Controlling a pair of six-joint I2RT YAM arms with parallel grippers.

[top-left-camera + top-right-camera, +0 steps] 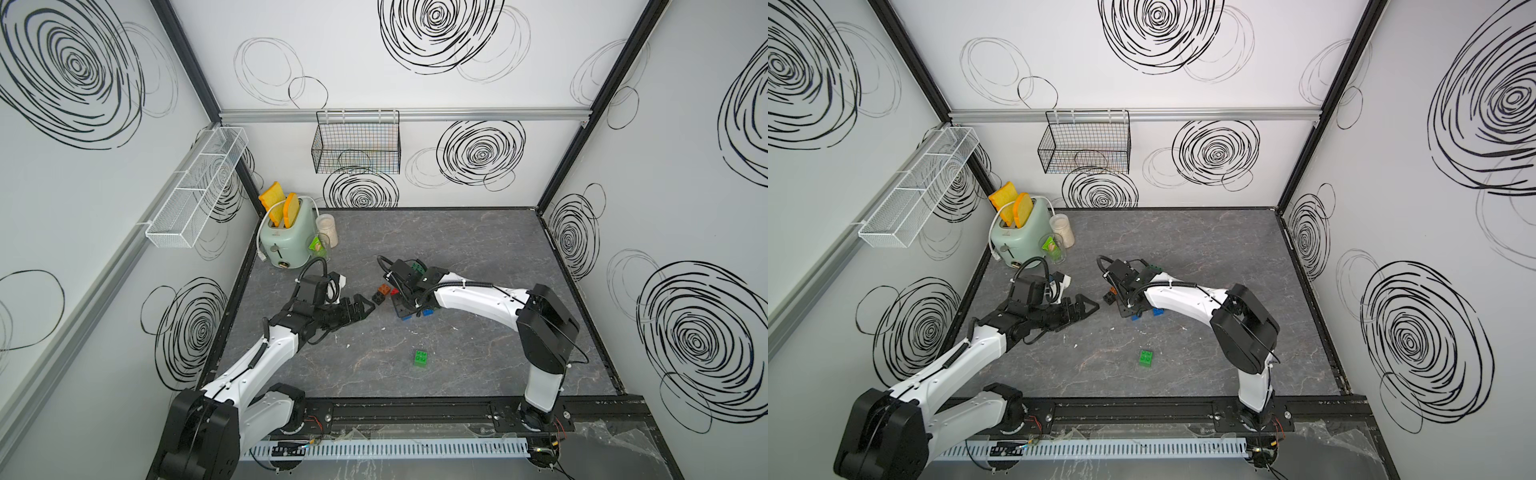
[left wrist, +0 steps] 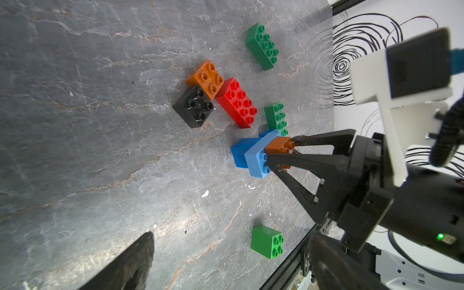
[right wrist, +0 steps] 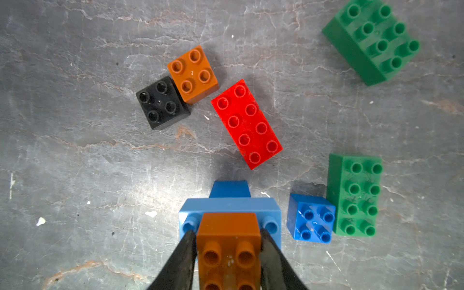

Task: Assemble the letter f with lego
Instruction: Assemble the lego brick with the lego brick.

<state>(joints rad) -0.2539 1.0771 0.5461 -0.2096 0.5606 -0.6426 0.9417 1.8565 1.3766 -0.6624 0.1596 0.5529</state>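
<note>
The lego lies mid-table. A three-brick stack stands there: dark blue [image 3: 229, 189] at the bottom, an oblong light blue brick [image 3: 229, 206] on it, and an orange brick [image 3: 228, 241] on top. My right gripper [image 3: 228, 238] comes down from above, its fingers against the orange brick's two sides. Loose around the stack lie a red oblong [image 3: 247, 124], an orange square [image 3: 192, 74], a black square [image 3: 162, 103], a blue square [image 3: 311, 218] and two green oblongs [image 3: 355, 195] [image 3: 369, 41]. A green square [image 1: 420, 357] sits alone nearer the front. My left gripper [image 1: 361, 307] hovers open and empty left of the pile.
A mint toaster [image 1: 286, 237] with two toast slices, a jar [image 1: 327, 230] and a glass [image 1: 318, 246] stand at the back left corner. On the walls hang a black wire basket [image 1: 357, 143] and a white mesh shelf [image 1: 199, 187]. A black rail [image 1: 415, 411] runs along the front edge.
</note>
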